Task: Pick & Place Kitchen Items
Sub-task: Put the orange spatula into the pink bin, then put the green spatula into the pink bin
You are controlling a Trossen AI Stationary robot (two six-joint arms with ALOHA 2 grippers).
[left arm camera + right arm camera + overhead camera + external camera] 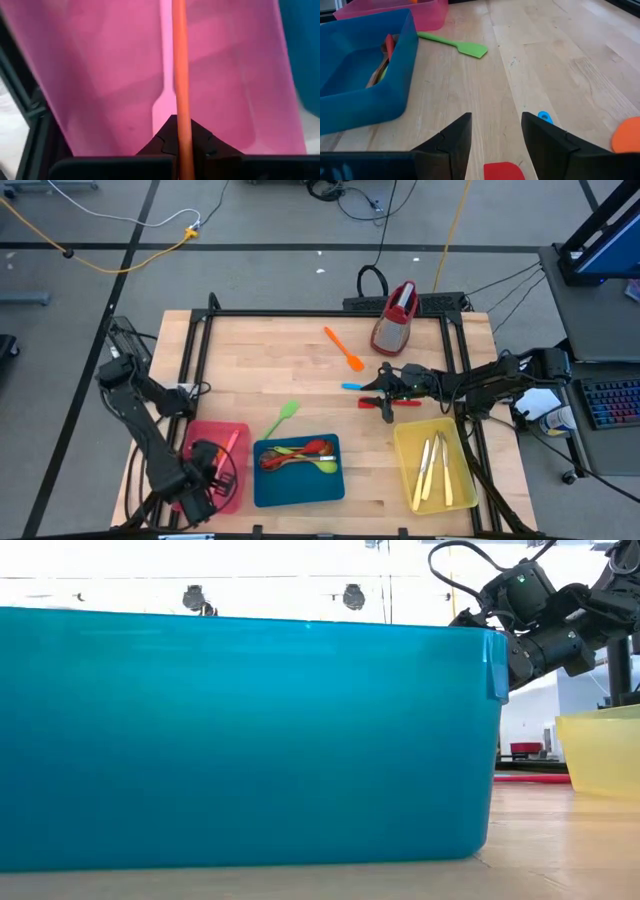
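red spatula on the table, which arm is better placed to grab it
Right: its open gripper hovers directly over the red spatula. The left gripper is over the red tray, shut on an orange utensil.

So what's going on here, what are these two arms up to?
They are sorting small kitchen tools into coloured trays. The left claw, shut on an orange tool's handle, is over the red tray, where a pink spatula already lies. The right claw is open just above a red spatula on the table. Spoons sit in the blue tray, knives in the yellow one.
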